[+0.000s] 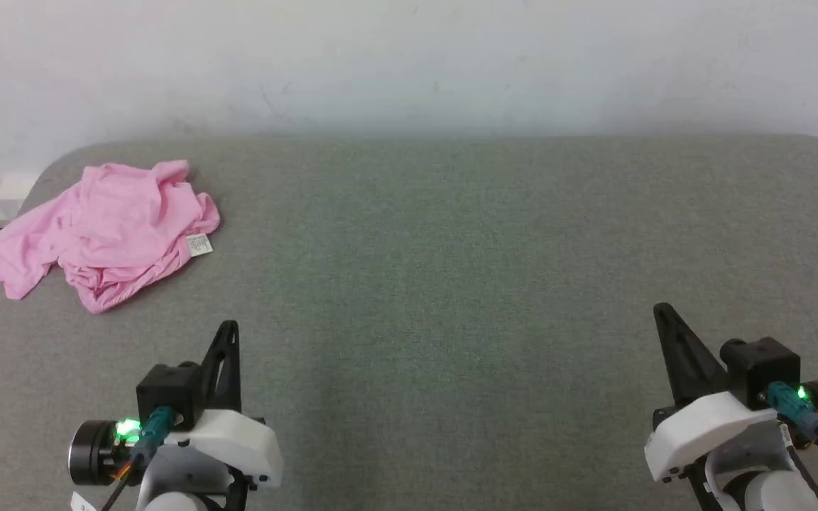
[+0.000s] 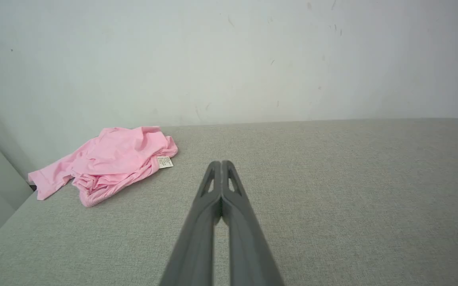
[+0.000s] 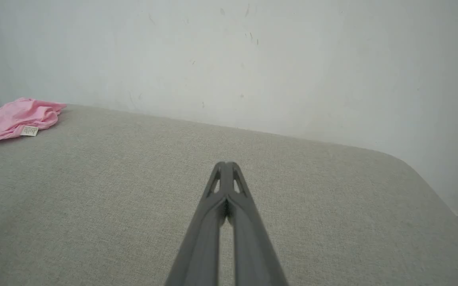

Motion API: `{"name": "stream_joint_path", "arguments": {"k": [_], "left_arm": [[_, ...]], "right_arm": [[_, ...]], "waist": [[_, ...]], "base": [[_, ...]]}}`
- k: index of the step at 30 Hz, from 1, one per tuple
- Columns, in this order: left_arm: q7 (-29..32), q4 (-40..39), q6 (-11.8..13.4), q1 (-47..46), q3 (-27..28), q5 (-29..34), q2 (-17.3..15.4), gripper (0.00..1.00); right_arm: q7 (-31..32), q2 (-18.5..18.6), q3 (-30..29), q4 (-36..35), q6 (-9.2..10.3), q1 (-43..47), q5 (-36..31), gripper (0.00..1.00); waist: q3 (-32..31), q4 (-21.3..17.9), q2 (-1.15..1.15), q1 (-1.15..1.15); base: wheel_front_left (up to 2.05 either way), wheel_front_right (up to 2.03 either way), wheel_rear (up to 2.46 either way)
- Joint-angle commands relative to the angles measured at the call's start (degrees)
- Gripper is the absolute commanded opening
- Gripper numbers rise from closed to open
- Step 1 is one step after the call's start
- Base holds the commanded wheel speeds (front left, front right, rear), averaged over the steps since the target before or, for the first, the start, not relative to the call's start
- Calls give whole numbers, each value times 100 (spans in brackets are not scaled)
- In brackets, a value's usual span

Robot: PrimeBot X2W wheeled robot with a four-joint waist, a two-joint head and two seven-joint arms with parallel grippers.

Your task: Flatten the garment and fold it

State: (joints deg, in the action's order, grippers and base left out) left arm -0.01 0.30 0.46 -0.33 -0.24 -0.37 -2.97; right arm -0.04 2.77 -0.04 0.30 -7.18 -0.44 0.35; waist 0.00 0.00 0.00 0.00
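Head view first: I see the garment [image 1: 107,231] crumpled in a heap at the far left corner of the grey padded surface [image 1: 451,284]. One flap reaches the left edge, and its white label [image 1: 199,245] sticks out on the side nearer the middle. My left gripper [image 1: 228,330] sits low at the near left, fingers pointing away towards the white wall [image 1: 409,64], well short of the cloth. My right gripper [image 1: 663,312] mirrors it at the near right, well apart from the cloth.

Left wrist view: the two fingers are pressed together at the tips with nothing between them, held above the grey surface, with the pink heap ahead and to the left.

Right wrist view: that claw is likewise closed on nothing, and the garment lies far off at the view's left edge, beside the wall.
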Motion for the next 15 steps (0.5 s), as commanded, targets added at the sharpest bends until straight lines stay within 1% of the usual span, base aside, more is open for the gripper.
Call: {"name": "stream_joint_path", "arguments": {"k": [1, 15], "left_arm": [[1, -30, -46, 33, 24, 37, 9, 0], [1, -30, -46, 33, 24, 37, 9, 0]], "right_arm": [[4, 10, 4, -30, -31, 44, -35, 0], [4, 10, 4, -30, -31, 44, -35, 0]], "waist": [[0, 0, 0, 0], [0, 0, 0, 0]], "base": [[0, 0, 0], [0, 0, 0]]}}
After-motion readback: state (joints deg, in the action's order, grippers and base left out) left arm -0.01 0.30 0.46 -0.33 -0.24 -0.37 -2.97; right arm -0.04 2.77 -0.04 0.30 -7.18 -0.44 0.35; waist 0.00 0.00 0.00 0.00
